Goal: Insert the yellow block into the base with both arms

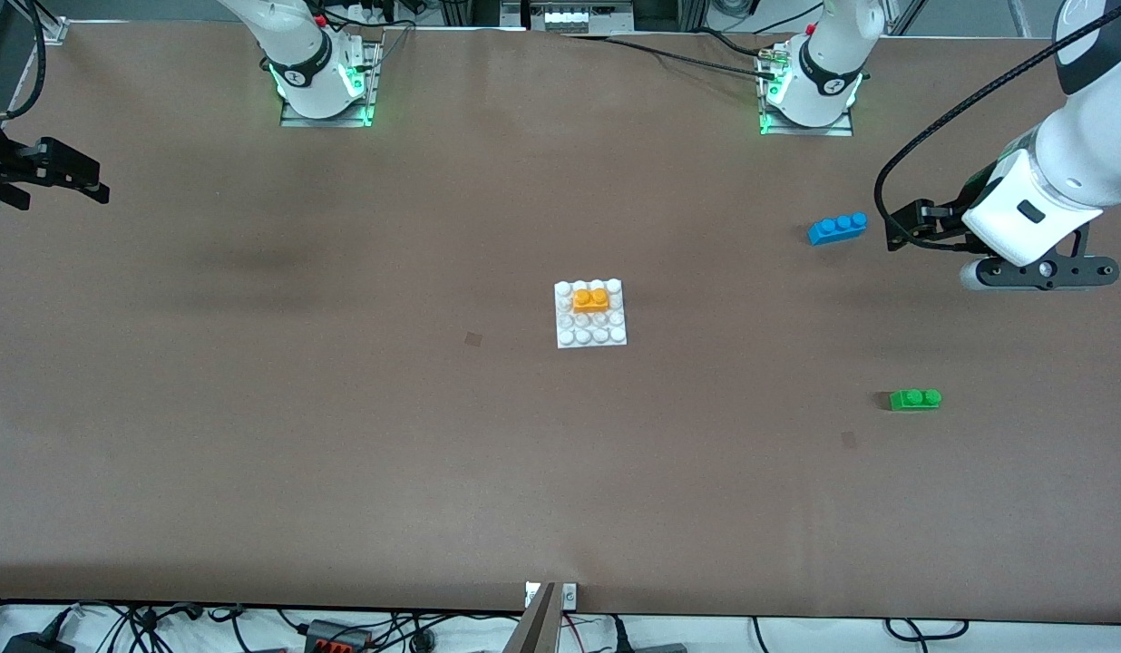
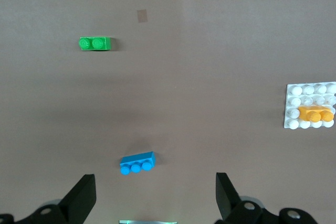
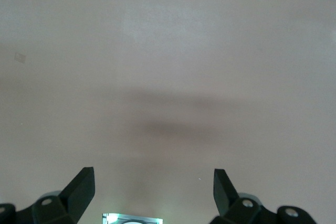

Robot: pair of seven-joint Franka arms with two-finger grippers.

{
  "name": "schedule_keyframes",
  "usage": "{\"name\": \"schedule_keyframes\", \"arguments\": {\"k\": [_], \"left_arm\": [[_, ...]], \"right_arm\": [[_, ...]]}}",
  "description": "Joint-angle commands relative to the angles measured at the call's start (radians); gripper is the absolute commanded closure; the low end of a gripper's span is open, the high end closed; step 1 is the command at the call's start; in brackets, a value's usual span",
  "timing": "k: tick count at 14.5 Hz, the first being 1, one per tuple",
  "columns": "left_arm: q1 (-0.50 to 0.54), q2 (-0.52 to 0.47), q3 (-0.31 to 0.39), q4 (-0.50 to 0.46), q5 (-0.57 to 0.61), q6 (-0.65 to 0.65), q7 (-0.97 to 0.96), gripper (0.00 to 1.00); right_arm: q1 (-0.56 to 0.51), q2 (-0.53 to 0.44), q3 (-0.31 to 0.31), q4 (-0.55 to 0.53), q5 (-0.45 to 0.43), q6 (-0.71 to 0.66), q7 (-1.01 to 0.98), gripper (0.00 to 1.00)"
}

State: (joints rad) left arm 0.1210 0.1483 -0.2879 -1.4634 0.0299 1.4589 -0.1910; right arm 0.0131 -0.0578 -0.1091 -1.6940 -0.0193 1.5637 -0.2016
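Observation:
The yellow block [image 1: 590, 299] sits on the white studded base [image 1: 606, 336] in the middle of the table, in the base's second row from the robots' side. Both also show in the left wrist view, the block [image 2: 315, 114] on the base [image 2: 310, 90]. My left gripper [image 1: 1037, 272] is open and empty, up over the table at the left arm's end, beside the blue brick; its jaws stand wide apart [image 2: 156, 182]. My right gripper [image 1: 89, 177] is open and empty over bare table at the right arm's end [image 3: 154, 174].
A blue three-stud brick [image 1: 837, 227] lies toward the left arm's end, also in the left wrist view [image 2: 137, 163]. A green two-stud brick [image 1: 914, 399] lies nearer the front camera, also in the left wrist view [image 2: 95, 43]. Cables run along the table's front edge.

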Motion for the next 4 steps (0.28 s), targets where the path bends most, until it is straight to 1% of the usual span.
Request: {"name": "schedule_keyframes", "arguments": {"k": [1,4], "left_arm": [[0.008,-0.024,-0.004,-0.018,0.007,-0.003,0.022,0.0],[0.009,-0.024,-0.002,-0.017,0.005,-0.003,0.024,0.0]], "right_arm": [[0.008,0.009,-0.011,0.023,0.016,-0.021,0.01,0.0],[0.008,0.009,-0.009,0.023,0.016,-0.024,0.01,0.0]]}}
